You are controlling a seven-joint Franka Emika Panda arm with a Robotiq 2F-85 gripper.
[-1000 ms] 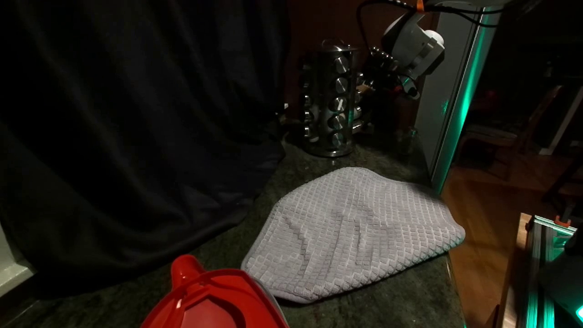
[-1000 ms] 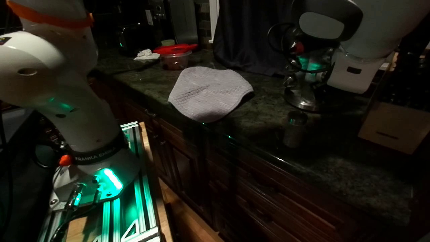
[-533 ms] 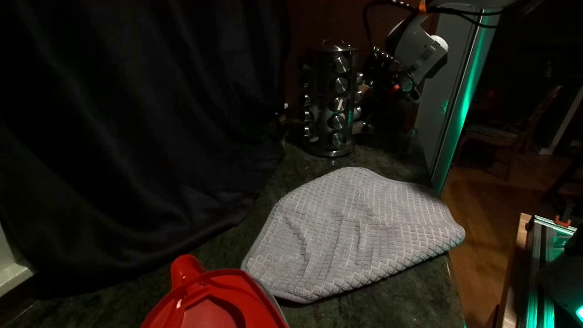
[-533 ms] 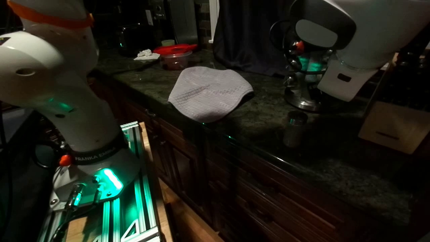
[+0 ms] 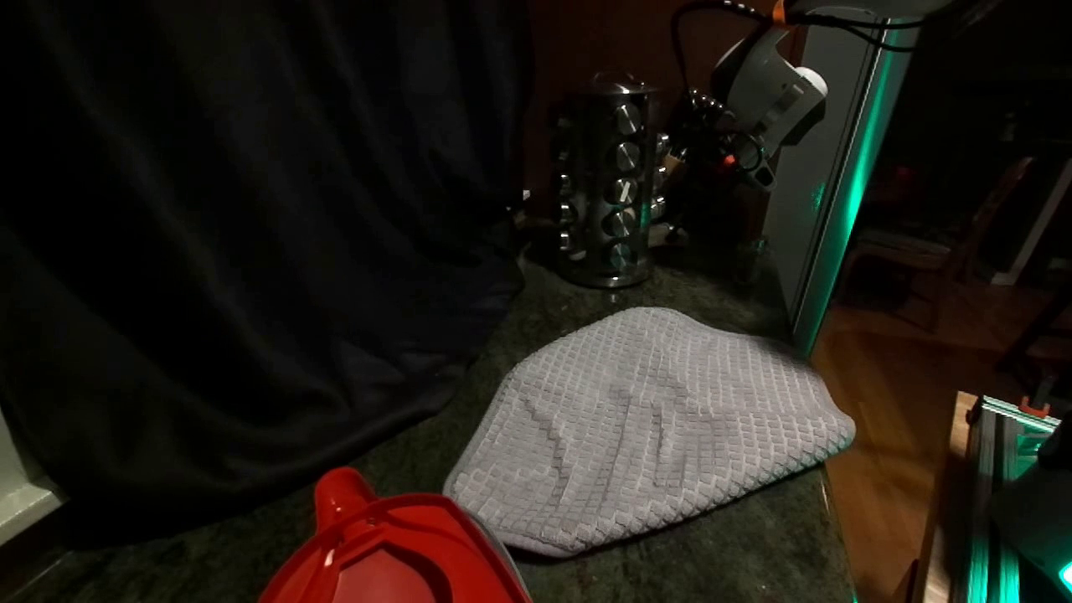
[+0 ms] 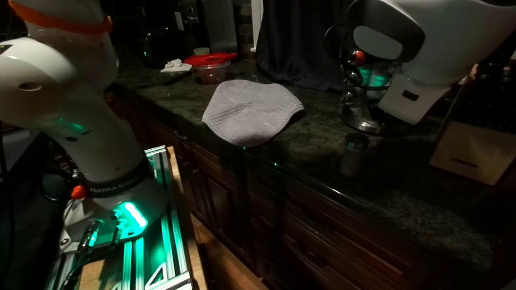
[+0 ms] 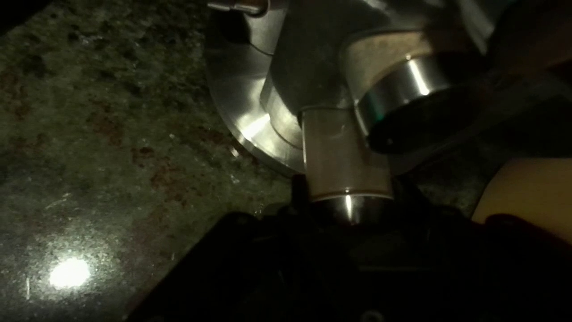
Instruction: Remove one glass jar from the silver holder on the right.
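Glass jar (image 7: 347,154), metal-capped, at the silver holder (image 7: 308,67); cap end pinched by the gripper (image 7: 352,201).

Jar: brownish contents; glass body exposed outside the holder's wall; inner end hidden, so whether it is clear of its slot cannot be told. Tan jar (image 7: 400,87): in the holder, just beside the pinched one, cap outward. Holder: upright on the tabletop (image 6: 316,131), round base; more jars (image 5: 626,157) in a column in an exterior view. Loose jar (image 6: 354,155): upright on the tabletop, near the holder. Cloth (image 5: 653,435): grey, textured, creased, laid on the tabletop. Tub (image 6: 210,73): clear, red-lidded, near the cloth. Block (image 6: 471,149): pale wood. Curtain (image 5: 251,251): dark, draped down to the tabletop. Gripper: mostly in shadow in the wrist view.
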